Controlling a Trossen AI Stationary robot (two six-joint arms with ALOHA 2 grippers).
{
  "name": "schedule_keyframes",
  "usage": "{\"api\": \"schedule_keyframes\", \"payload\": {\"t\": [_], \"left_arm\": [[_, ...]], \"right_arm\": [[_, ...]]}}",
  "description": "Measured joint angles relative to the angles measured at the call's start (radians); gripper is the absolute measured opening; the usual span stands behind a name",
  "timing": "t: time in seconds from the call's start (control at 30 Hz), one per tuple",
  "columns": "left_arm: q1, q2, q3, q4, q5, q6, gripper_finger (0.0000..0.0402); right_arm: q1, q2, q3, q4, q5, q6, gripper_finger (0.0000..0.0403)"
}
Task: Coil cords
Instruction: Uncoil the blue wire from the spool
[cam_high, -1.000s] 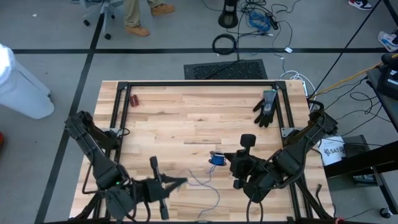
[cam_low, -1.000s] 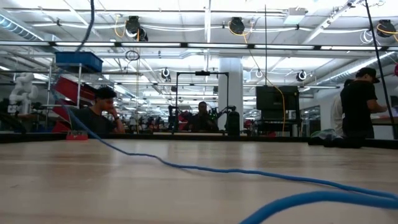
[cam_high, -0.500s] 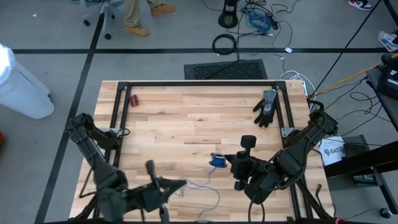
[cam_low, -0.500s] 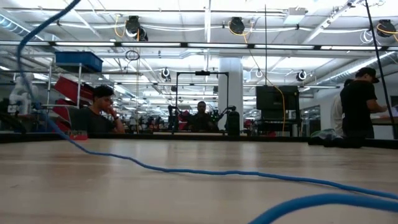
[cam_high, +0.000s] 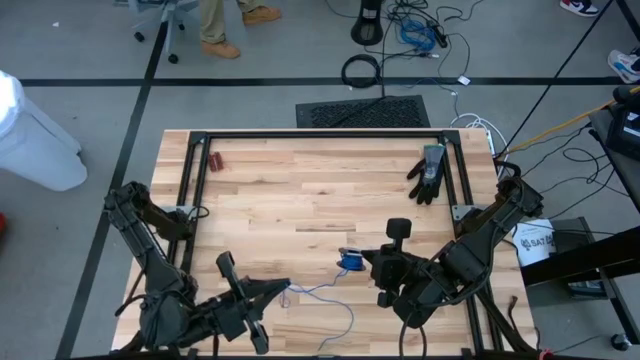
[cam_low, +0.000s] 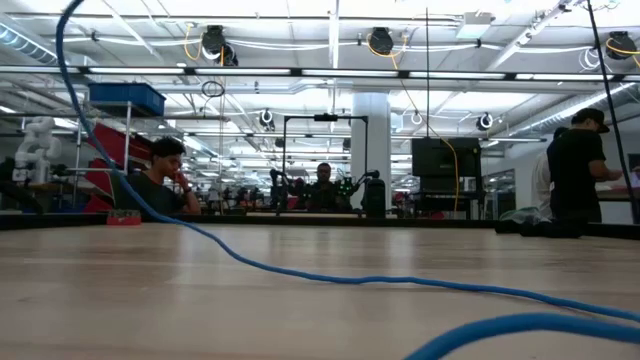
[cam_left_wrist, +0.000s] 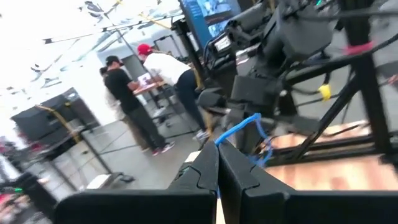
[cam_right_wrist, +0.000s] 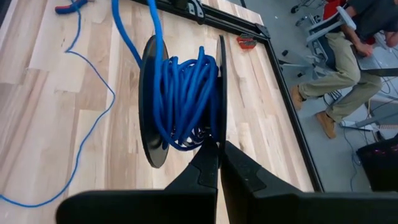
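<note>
Biggest thing first: the wooden table (cam_high: 300, 190) is mostly bare, and both arms are working down at the near edge.

What just happened is that the left arm swung back toward its near-left corner. The left gripper (cam_high: 283, 288) took the cord (cam_high: 330, 295) along with it. From the left wrist camera its fingers (cam_left_wrist: 208, 171) are pinched tight together on the cord (cam_left_wrist: 239, 127), and the blue line comes straight out of the tips. At table height the cord (cam_low: 300, 275) now climbs steeply off the wood on one side, higher than a second ago, so slack is being lifted off the table.

The right arm hasn't budged. The right gripper (cam_high: 368, 263) sits at the little black reel (cam_high: 349, 258), just right of centre near the front. Its fingers (cam_right_wrist: 208, 165) are pressed together right at the reel (cam_right_wrist: 180, 102) edge. I can't tell if they're nipping a flange or a turn of cord. A fair bunch of blue is already wound on it.

My read is that it's partway done. A loose squiggle still trails on the wood between the two grippers, and the pull-back looks like tensioning before more goes onto the reel.

The black glove (cam_high: 428, 172) and the small red block (cam_high: 214, 160) are far off at the back, out of it.
</note>
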Motion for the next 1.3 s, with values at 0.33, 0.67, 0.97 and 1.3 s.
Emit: {"api": "schedule_keyframes", "payload": {"t": [0.33,0.67,0.97,1.3], "left_arm": [[0.026,0.0,0.0,0.019,-0.07,0.054,0.0002],[0.093,0.0,0.0,-0.01,-0.241,0.143,0.0002],[0.097,0.0,0.0,-0.062,-0.142,0.017,0.0002],[0.08,0.03,0.0,-0.081,0.488,-0.195,0.0002]], "right_arm": [[0.0,0.0,0.0,0.0,-0.032,0.001,0.0],[0.006,0.0,-0.001,0.0,-0.088,-0.001,0.0],[0.013,0.0,-0.001,0.0,-0.076,-0.003,0.0],[0.011,0.0,-0.001,0.023,0.172,-0.007,0.0]]}}
